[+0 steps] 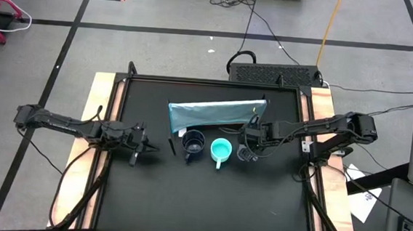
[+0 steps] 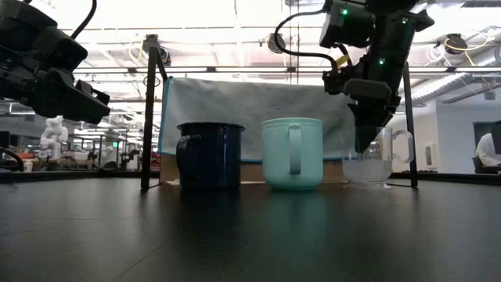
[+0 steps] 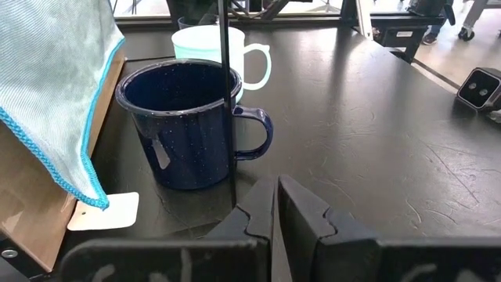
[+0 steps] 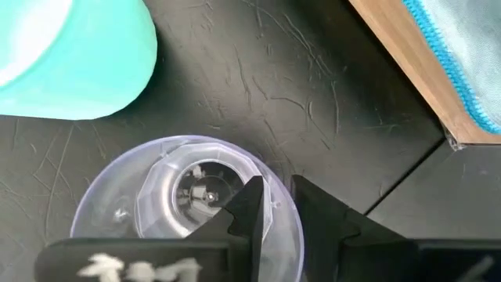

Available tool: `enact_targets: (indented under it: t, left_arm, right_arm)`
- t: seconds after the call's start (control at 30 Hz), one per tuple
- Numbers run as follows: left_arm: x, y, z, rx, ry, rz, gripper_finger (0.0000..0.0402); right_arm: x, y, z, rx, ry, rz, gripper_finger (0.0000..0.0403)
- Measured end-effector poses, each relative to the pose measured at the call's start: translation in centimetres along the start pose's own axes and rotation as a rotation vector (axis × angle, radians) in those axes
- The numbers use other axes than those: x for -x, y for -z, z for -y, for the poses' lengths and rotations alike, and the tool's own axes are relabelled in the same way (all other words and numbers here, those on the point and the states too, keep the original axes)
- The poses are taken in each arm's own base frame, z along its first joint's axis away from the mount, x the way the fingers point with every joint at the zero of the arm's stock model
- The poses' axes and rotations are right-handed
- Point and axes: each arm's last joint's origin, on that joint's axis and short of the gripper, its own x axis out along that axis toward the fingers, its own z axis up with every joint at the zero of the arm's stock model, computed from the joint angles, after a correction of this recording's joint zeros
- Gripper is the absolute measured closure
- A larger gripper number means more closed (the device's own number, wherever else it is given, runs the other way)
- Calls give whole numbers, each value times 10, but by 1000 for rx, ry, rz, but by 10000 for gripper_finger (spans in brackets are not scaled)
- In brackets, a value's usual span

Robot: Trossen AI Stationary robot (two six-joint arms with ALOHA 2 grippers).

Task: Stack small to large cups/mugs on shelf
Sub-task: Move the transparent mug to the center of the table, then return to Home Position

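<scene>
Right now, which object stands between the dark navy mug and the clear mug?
The turquoise mug stands between the navy mug and the clear mug; the low view shows this row plainly.

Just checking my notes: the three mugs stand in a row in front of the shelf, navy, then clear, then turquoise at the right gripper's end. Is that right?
Not quite. The turquoise mug is in the middle, and the clear mug is at the end under the right gripper, as the low view shows. The navy mug does stand first, and the shelf is behind all three.

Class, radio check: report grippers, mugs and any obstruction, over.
Left gripper shut, idle beside navy mug. Right gripper astride clear mug's rim, slightly parted. Navy, turquoise mug, clear in a row before shelf. Nothing obstructing.
</scene>
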Motion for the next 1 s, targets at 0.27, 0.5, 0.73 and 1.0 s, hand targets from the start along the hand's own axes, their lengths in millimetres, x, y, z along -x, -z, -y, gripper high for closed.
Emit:
enact_targets:
  t: [0.27, 0.5, 0.73, 1.0]
  left_arm:
    - [0, 0, 0, 0, 0, 0, 378]
    - [0, 0, 0, 1, 0, 0, 378]
    - [0, 0, 0, 1, 0, 0, 378]
    - [0, 0, 0, 1, 0, 0, 378]
  right_arm:
    - [1, -1, 0, 2, 0, 6, 330]
    - [1, -3, -2, 15, -16, 27, 330]
    - [4, -3, -1, 14, -29, 37, 330]
    - [22, -4, 2, 10, -88, 100, 330]
